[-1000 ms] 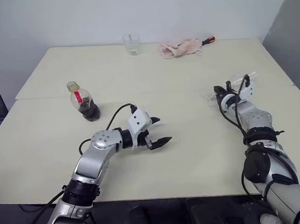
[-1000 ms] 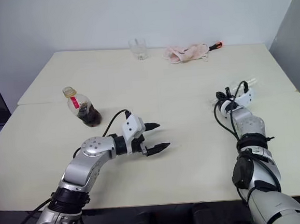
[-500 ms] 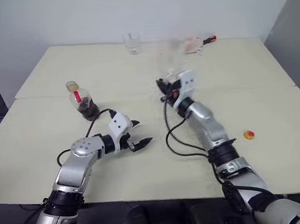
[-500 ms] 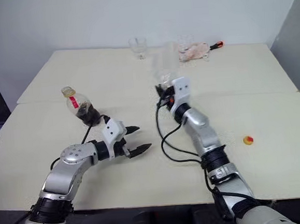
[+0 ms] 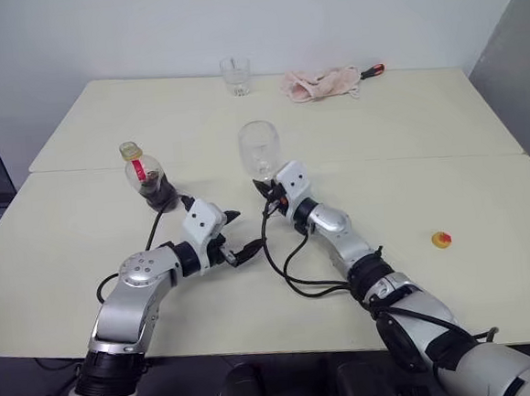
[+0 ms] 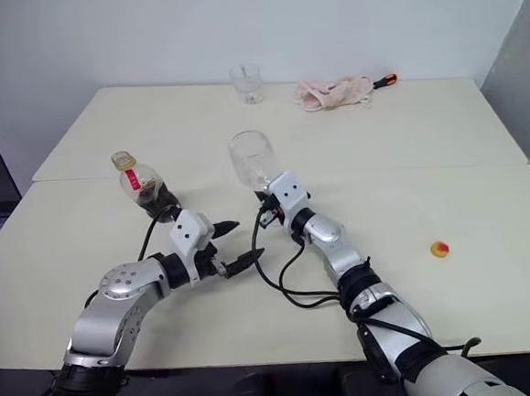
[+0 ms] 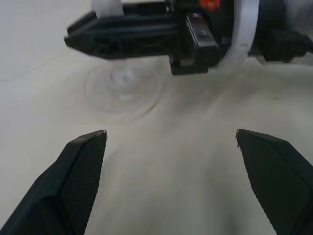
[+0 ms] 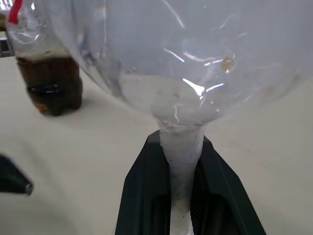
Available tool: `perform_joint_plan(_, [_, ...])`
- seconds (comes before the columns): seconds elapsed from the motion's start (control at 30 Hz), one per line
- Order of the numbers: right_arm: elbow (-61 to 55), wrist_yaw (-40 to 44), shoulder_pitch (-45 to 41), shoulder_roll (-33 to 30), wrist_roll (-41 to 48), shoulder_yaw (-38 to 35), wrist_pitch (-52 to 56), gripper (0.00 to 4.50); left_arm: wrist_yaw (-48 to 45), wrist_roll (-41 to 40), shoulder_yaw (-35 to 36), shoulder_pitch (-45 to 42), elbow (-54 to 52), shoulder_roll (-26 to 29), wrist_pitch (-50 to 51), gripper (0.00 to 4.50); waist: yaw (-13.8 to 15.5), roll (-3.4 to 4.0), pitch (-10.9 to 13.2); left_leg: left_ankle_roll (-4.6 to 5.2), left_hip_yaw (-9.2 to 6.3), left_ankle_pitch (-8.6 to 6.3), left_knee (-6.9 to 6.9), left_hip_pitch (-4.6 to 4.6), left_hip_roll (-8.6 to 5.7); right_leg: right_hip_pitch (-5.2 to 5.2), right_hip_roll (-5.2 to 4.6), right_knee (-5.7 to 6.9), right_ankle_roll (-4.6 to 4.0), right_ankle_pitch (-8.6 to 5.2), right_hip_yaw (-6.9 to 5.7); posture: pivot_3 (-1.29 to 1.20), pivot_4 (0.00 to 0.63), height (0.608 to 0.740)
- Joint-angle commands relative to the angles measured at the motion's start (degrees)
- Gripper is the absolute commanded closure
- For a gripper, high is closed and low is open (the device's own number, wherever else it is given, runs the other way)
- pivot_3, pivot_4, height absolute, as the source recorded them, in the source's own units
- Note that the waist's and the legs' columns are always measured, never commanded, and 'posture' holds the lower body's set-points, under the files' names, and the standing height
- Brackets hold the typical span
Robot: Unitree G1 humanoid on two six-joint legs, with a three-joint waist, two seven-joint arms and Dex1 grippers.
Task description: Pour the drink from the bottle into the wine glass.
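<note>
At table centre in the left eye view, the right gripper (image 5: 270,187) is clamping the wine glass (image 5: 259,150) stem, standing it upright for pouring; the bottle (image 5: 148,180) is sitting at nine o'clock. In the left wrist view, the left gripper (image 7: 171,139) is gaping empty, facing the glass foot.

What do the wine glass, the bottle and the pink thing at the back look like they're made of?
Wine glass: clear glass by its look, smooth, with sharp glints on the bowl; clear plastic can't be ruled out.
Bottle: thin clear plastic, creased and wrinkled near the shoulder, with a yellow cap.
Pink thing: soft cloth, matte, lying crumpled in folds.
</note>
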Motion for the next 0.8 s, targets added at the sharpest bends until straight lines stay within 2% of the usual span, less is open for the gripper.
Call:
perform_joint_plan(0.03, [-0.32,1.67,-0.69,0.61,-0.29,-0.45,-1.52,4.34,0.34,-0.67,0.74,-0.98,-1.67,-0.29,-0.24,0.0,-0.05,0.0,0.0,0.0,0.01,0.0,0.0,0.0,0.0,0.0,0.0,0.0,0.0,0.0,0.0,0.0,0.15,0.74])
perform_joint_plan(0.17, [0.16,0.78,-0.64,0.13,-0.58,-1.51,0.03,2.97,0.3,-0.73,0.98,-2.15,-0.57,-1.0,-1.95,0.0,-0.11,0.0,0.0,-0.02,0.01,0.01,0.01,0.0,-0.07,0.02,-0.01,0.0,0.0,0.0,0.03,0.0,0.15,0.74])
perform_joint_plan(0.2, [0.18,1.07,-0.59,0.05,-0.58,-1.56,0.21,2.77,0.3,-0.69,1.05,-2.38,-0.42,-1.18,-2.41,0.0,-0.07,0.0,0.0,-0.02,0.01,0.01,0.02,0.0,-0.08,0.02,-0.02,0.0,0.0,0.0,0.03,0.0,0.15,0.74])
perform_joint_plan(0.43, [-4.28,2.88,1.53,-1.94,-1.2,-0.83,2.13,0.22,-0.1,-0.65,1.88,-2.01,1.01,-1.28,-3.57,0.0,-0.1,-0.01,-0.01,-0.03,0.01,0.02,0.03,0.01,-0.08,0.05,-0.01,0.0,0.01,0.0,0.02,0.0,0.15,0.74])
perform_joint_plan(0.47, [-5.93,3.72,2.15,-2.52,-1.28,-0.5,3.27,0.04,-0.09,-0.67,2.49,-1.37,1.43,-1.03,-3.87,0.0,-0.1,-0.01,-0.01,-0.03,0.01,0.02,0.02,0.01,-0.07,0.05,-0.01,0.0,0.01,0.0,0.03,0.0,0.15,0.74])
perform_joint_plan(0.67, [-25.47,11.85,9.57,-8.8,1.13,1.0,18.44,0.04,4.03,0.29,10.83,4.48,10.21,-1.19,-13.06,0.0,-0.15,-0.01,-0.01,-0.03,-0.04,0.01,0.01,0.04,-0.02,0.03,-0.06,0.0,0.0,0.0,0.07,0.0,0.15,0.74])
perform_joint_plan(0.8, [-45.04,21.78,14.92,-18.12,7.48,1.61,38.59,0.04,9.11,-4.28,19.85,7.61,13.57,-5.5,-18.49,0.0,0.2,-0.01,-0.01,-0.03,-0.03,0.01,0.0,0.03,-0.03,0.04,-0.13,-0.01,0.0,0.0,0.03,0.0,0.15,0.74])
